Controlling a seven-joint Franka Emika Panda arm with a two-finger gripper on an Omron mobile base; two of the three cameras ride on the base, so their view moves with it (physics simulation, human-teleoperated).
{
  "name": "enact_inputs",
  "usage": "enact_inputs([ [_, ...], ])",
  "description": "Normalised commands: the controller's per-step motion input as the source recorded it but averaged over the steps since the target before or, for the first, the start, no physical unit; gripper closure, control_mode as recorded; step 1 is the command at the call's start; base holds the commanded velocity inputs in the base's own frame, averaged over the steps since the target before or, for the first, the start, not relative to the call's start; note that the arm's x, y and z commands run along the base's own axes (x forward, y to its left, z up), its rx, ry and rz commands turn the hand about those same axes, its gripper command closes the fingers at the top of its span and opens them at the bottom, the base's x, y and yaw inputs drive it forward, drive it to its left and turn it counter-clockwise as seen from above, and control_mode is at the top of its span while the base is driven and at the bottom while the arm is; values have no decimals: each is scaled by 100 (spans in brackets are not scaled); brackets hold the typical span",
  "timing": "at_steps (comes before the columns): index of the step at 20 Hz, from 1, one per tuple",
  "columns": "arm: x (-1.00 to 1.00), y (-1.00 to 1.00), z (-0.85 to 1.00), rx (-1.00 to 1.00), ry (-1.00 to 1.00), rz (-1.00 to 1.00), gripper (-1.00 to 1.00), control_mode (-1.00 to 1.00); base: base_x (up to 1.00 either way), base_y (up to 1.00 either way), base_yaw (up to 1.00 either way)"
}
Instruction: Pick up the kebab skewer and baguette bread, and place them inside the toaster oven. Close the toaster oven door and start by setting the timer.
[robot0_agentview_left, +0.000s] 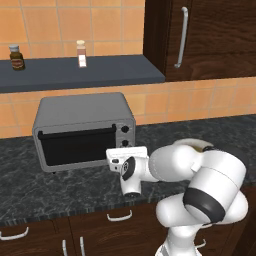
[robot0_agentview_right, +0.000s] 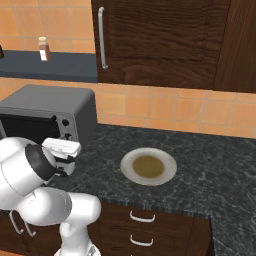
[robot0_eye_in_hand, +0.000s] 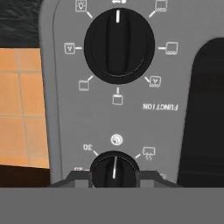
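The toaster oven (robot0_agentview_left: 82, 112) stands on the dark counter with its door (robot0_agentview_left: 75, 146) shut, and its dark glass hides the inside. My gripper (robot0_agentview_left: 126, 149) is pressed against the knob panel at the oven's right side. In the hand view the panel appears upside down. There my gripper (robot0_eye_in_hand: 114, 176) is shut on the small timer knob (robot0_eye_in_hand: 114, 168), with one fingertip (robot0_eye_in_hand: 78, 176) touching each side of it. The knob's white mark points at the small round symbol. The larger function knob (robot0_eye_in_hand: 118, 47) sits beyond it. The kebab skewer and baguette are hidden from view.
A round plate (robot0_agentview_right: 148, 166) with a brownish centre lies on the counter to the right of the oven. A shelf above the oven holds a dark jar (robot0_agentview_left: 17, 56) and a small shaker (robot0_agentview_left: 81, 53). A dark wood cabinet (robot0_agentview_left: 210, 35) hangs at the upper right.
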Motion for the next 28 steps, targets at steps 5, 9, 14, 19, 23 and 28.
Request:
enact_inputs([
  [5, 5, 0, 28, 24, 2, 0, 100, -100, 0, 0, 0],
  [9, 3, 0, 23, 29, 0, 0, 100, -100, 0, 0, 0],
  [14, 11, 0, 23, 33, 0, 0, 100, -100, 0, 0, 0],
  [19, 13, 0, 26, 35, 0, 0, 100, -100, 0, 0, 0],
  [23, 12, -3, 23, 38, 0, 0, 100, -100, 0, 0, 0],
  [28, 5, -12, 23, 42, 0, 0, 100, -100, 0, 0, 0],
])
